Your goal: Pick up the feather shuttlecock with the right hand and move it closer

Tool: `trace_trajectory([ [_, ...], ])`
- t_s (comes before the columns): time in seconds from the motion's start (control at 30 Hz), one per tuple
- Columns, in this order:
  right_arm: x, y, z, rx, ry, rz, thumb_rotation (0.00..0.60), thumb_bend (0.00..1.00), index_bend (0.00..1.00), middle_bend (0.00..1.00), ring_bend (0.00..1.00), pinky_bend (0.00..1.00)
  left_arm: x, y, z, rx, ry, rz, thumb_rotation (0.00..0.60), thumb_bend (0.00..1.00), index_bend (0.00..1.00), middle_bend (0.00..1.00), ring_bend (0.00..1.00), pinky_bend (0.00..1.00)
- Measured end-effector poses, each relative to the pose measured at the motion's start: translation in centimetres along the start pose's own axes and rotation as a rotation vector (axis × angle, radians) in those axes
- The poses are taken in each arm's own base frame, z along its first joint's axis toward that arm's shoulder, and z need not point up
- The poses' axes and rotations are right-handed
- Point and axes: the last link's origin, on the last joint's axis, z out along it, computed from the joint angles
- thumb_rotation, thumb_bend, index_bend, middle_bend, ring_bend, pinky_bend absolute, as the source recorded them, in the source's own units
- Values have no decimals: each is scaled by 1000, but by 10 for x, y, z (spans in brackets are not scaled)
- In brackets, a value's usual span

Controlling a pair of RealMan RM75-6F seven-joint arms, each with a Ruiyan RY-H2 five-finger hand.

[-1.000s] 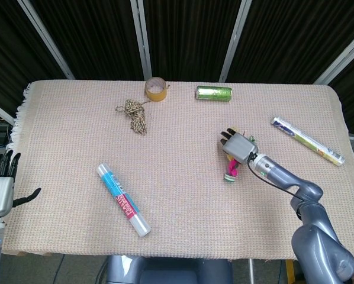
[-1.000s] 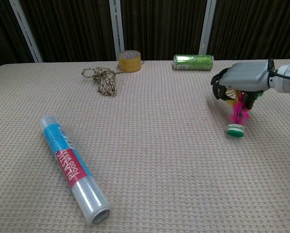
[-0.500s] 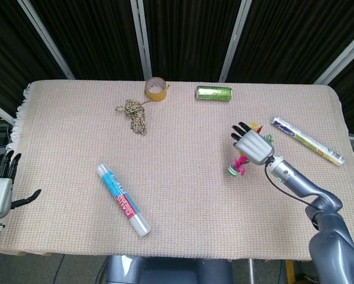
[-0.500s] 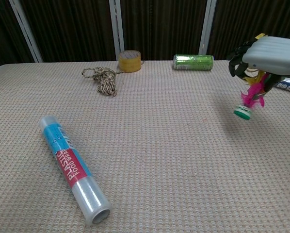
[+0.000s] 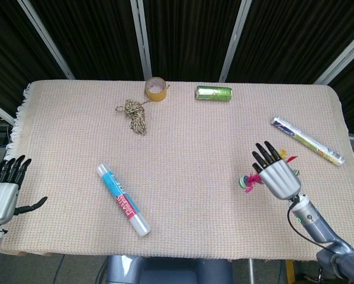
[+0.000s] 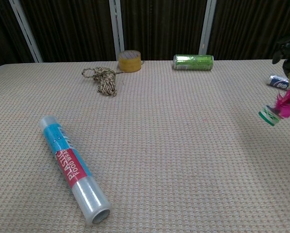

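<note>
Since the earlier frame, the feather shuttlecock (image 5: 248, 180) is carried nearer, held beneath the right robot hand (image 5: 277, 174), off the bench (image 5: 183, 148).

The table cloth (image 5: 183, 148) looks woven and rough, the green can (image 5: 213, 93) shiny metal, the food wrap roll (image 5: 122, 200) glossy plastic, the twine (image 5: 134, 113) coarse

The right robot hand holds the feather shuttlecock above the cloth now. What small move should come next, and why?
Probably lower the right robot hand a little toward the cloth before letting go: the feather shuttlecock hangs in its grip, base down, apparently clear of the surface, and already sits over the right-middle of the cloth.
</note>
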Motion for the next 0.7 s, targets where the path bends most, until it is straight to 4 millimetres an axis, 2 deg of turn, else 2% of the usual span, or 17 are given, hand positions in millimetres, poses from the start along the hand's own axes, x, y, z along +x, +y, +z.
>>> trace_trajectory([
  [0.1, 4, -8, -17, -37, -25, -28, 600, 184, 624, 306, 158, 242, -1, 2, 0, -14, -16, -9, 356, 152, 0, 0, 0, 0],
  [0.3, 3, -24, -33, -47, -82, -64, 600, 181, 597, 293, 151, 242, -2, 4, 0, -36, -38, -25, 354, 152, 0, 0, 0, 0],
  [0.7, -4, -50, -41, -11, -137, -91, 600, 177, 531, 252, 132, 242, -3, 8, -1, -77, -68, -57, 357, 154, 0, 0, 0, 0],
])
